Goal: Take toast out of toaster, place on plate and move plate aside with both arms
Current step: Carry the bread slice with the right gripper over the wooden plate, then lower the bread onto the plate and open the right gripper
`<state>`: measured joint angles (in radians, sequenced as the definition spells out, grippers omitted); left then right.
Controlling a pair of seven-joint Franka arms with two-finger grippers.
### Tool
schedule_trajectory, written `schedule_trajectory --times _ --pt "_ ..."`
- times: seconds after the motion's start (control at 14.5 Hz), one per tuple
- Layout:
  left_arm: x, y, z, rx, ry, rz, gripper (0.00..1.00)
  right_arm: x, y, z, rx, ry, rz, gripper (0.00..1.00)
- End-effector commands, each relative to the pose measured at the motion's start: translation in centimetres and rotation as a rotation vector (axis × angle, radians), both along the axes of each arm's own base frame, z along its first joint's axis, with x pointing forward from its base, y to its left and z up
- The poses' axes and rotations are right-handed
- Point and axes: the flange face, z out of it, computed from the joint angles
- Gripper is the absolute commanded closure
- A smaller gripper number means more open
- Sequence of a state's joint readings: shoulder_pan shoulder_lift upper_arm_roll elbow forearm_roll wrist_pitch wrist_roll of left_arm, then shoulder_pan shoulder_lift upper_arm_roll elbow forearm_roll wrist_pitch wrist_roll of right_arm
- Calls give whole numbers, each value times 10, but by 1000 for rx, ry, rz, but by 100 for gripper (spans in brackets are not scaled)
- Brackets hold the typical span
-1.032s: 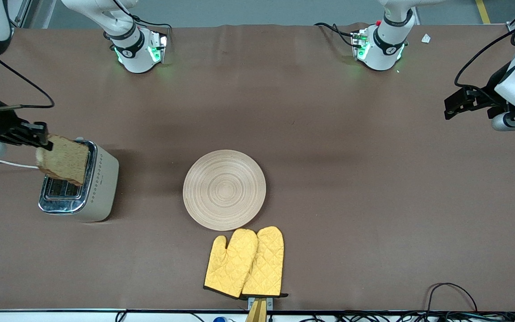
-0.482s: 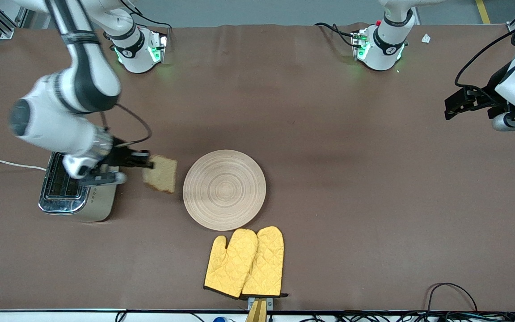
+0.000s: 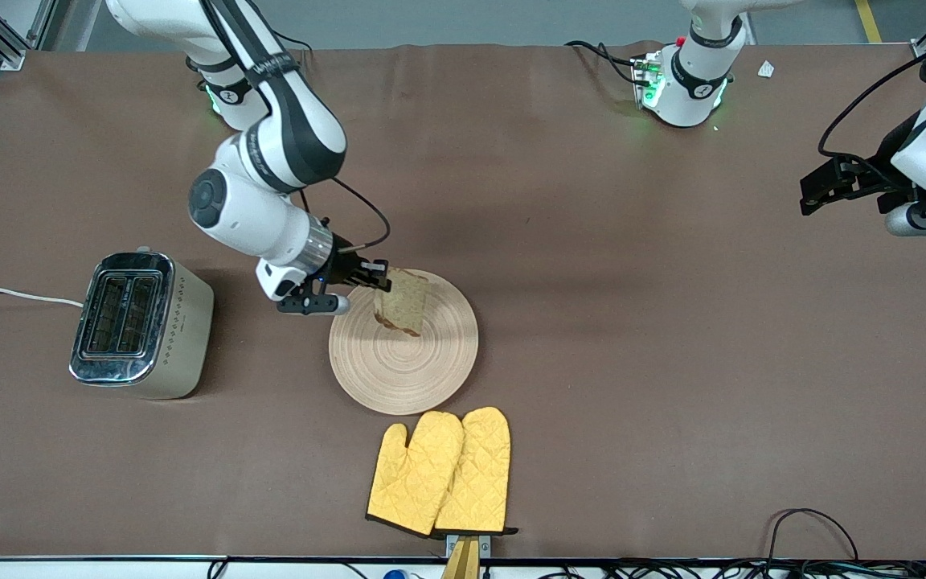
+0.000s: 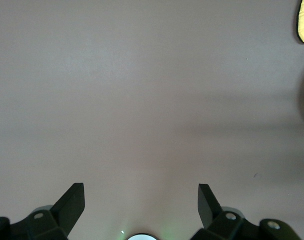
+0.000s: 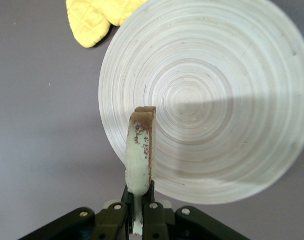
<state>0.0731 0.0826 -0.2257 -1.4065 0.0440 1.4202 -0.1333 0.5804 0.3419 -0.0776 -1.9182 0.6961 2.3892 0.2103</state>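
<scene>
My right gripper (image 3: 374, 277) is shut on the toast (image 3: 403, 301), a brown speckled slice held on edge over the rim of the round beige wooden plate (image 3: 431, 362) at the toaster's side. In the right wrist view the toast (image 5: 140, 150) stands clamped between the fingers (image 5: 138, 202) over the plate (image 5: 216, 100). My left gripper (image 3: 813, 193) is open and empty, held over bare table at the left arm's end; its wrist view shows both fingertips (image 4: 74, 202) wide apart around the gripper's centre (image 4: 141, 197).
A silver and cream toaster (image 3: 141, 326) with empty slots stands at the right arm's end. A pair of yellow oven mitts (image 3: 443, 474) lies just nearer the camera than the plate; they also show in the right wrist view (image 5: 99, 15). Brown cloth covers the table.
My right arm has carried the toast from over the toaster across to over the plate's rim. The left arm has not moved.
</scene>
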Motion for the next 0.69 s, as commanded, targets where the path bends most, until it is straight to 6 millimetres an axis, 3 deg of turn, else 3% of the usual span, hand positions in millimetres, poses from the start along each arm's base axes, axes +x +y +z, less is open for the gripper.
schedule_trajectory --times 0.0,0.28,0.48,0.62 --pt "1 3 4 2 6 -17 0 23 -6 -27 24 24 -65 100" --pt "1 3 4 2 6 -19 0 35 -29 -48 -6 0 -80 100" --pt "1 3 4 2 6 -17 0 43 -68 -72 -27 -10 -30 99" --pt "1 3 4 2 6 -19 0 42 -72 -81 -34 2 -28 98"
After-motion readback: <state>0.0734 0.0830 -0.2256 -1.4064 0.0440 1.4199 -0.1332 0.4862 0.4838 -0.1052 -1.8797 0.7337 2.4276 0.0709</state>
